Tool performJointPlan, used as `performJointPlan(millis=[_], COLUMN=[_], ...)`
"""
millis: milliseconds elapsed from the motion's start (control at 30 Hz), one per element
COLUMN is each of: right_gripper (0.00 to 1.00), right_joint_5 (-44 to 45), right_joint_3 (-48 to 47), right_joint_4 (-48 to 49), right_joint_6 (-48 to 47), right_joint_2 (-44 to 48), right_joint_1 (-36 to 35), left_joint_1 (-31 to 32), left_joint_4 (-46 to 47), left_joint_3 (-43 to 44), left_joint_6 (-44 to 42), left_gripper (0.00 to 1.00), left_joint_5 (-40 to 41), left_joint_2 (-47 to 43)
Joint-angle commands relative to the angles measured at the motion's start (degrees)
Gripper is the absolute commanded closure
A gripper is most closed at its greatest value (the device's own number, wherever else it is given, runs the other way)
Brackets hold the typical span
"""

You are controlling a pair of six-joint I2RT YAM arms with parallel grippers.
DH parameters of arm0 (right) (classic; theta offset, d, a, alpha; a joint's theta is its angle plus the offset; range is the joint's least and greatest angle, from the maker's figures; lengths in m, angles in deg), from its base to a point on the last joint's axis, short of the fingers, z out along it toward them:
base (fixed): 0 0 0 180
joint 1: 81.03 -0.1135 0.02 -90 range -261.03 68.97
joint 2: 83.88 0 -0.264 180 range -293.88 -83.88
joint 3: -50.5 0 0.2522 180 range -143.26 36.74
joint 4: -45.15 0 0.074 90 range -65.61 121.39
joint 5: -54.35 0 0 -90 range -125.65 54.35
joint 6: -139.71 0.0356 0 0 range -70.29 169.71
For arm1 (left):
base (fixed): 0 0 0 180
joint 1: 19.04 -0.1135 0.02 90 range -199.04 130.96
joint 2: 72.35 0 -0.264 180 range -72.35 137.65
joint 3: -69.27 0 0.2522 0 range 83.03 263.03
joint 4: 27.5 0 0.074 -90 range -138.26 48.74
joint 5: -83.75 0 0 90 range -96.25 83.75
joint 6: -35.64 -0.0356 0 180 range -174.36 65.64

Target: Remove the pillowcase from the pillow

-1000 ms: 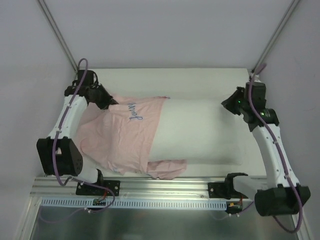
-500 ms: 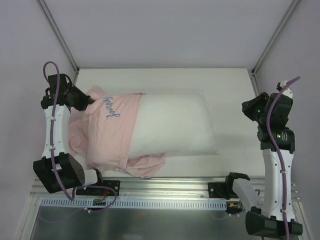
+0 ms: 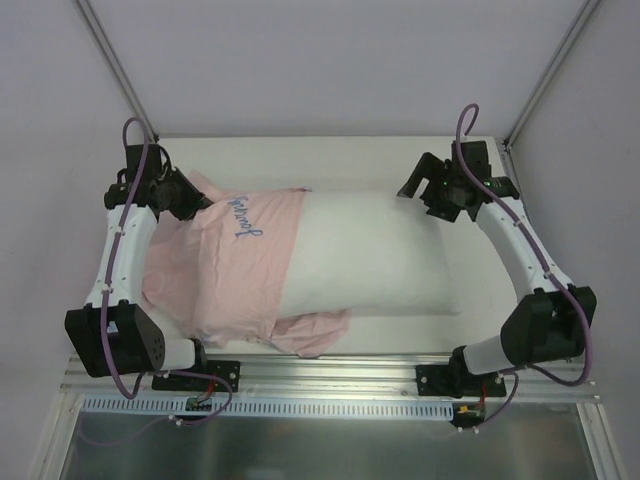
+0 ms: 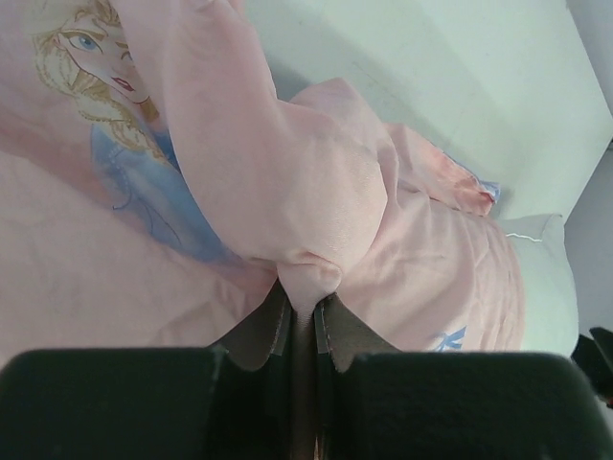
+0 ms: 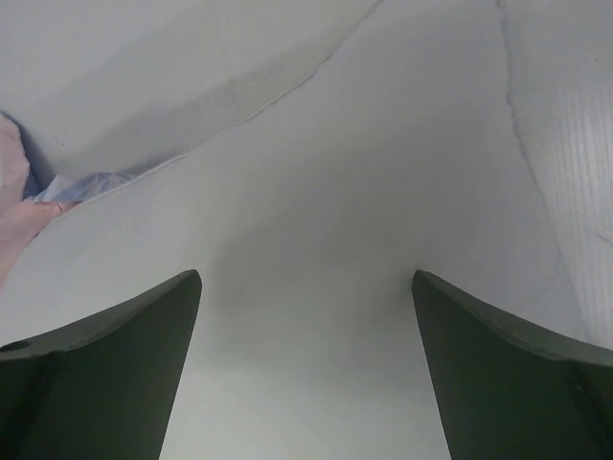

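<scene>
1. The left arm rises from its base at the near left of the table (image 3: 350,160) and reaches to the far left corner. Its wrist is bent inward, so the left gripper (image 3: 185,200) points toward the pillow's covered end.
2. In the left wrist view, the left gripper (image 4: 302,297) has its jaws pressed together on a bunched fold of the pink pillowcase (image 4: 287,192). The fabric rises straight out of the jaws and drapes away on both sides of them.
3. The right arm bows outward along the right edge of the table, with its forearm angled to the far side and inward. The right gripper (image 3: 425,195) sits at the far right corner of the pillow (image 3: 370,255).
4. In the right wrist view, the right gripper (image 5: 305,278) has its jaws spread wide and holds nothing. Bare white pillow (image 5: 306,172) fills the space between and ahead of the jaws. Whether the fingers touch it cannot be told.
5. The pillow lies lengthwise across the table between the two grippers. Its right part is bare, and its left part is inside the pillowcase (image 3: 230,265).
6. The cursive writing (image 3: 243,215), in blue-purple, sits on the pillowcase just to the pillow side of the left jaws. It seems to read 'Journey'.
7. The printed figure (image 4: 91,57), a blonde cartoon girl in blue, shows on the fabric beyond and to the left of the closed jaws. No brand name is legible.
</scene>
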Motion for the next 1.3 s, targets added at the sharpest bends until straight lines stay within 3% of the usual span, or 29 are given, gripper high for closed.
performJointPlan(millis=[0, 200, 233, 267, 333, 367, 533, 800, 1067, 1267], right_gripper=[0.04, 0.04, 0.15, 0.36, 0.96, 0.99, 0.99, 0.99, 0.99, 0.99], right_joint_5=[0.02, 2.07, -2.21, -4.77, -7.08, -6.91, -3.04, -4.97, -2.16, -2.60], right_joint_3=[-5.86, -8.95, -7.82, -6.24, -0.80, 0.53, 5.18, 18.02, 24.18, 24.53], right_joint_4=[2.78, 1.90, 4.60, 7.58, 12.68, 15.58, 17.71, 20.09, 17.19, 15.96], right_joint_6=[6.95, 8.45, 8.45, 8.71, 10.73, 12.22, 14.69, 19.88, 17.94, 16.54], right_joint_2=[-3.98, -15.06, -16.46, -16.22, -14.38, -11.50, -0.33, 25.67, 29.49, 30.19], right_joint_1=[-2.51, -6.30, -6.39, -6.39, -6.39, -6.22, -3.41, 13.63, 18.65, 23.39], left_joint_1=[3.67, 9.55, 9.92, 10.27, 10.45, 10.45, 10.19, 1.23, -1.76, -11.77], left_joint_4=[1.10, 1.10, 1.10, 1.10, 1.10, 1.10, 1.01, 1.10, 1.89, 1.80], left_joint_3=[1.23, 2.02, 1.85, 1.76, 1.41, 1.32, 1.67, 1.59, 0.00, -2.10], left_joint_6=[-0.69, -0.78, -0.78, -0.78, -1.13, -1.31, -2.98, -0.97, 0.27, 0.54], left_gripper=[1.00, 1.00, 1.00, 1.00, 1.00, 1.00, 1.00, 1.00, 1.00, 1.00], left_joint_5=[-1.30, 0.73, 1.08, 1.34, 1.78, 2.13, 3.98, 0.91, 2.93, -1.89], left_joint_2=[-0.20, 1.64, 2.00, 2.17, 2.61, 2.70, 2.27, 1.91, -1.34, -4.33])
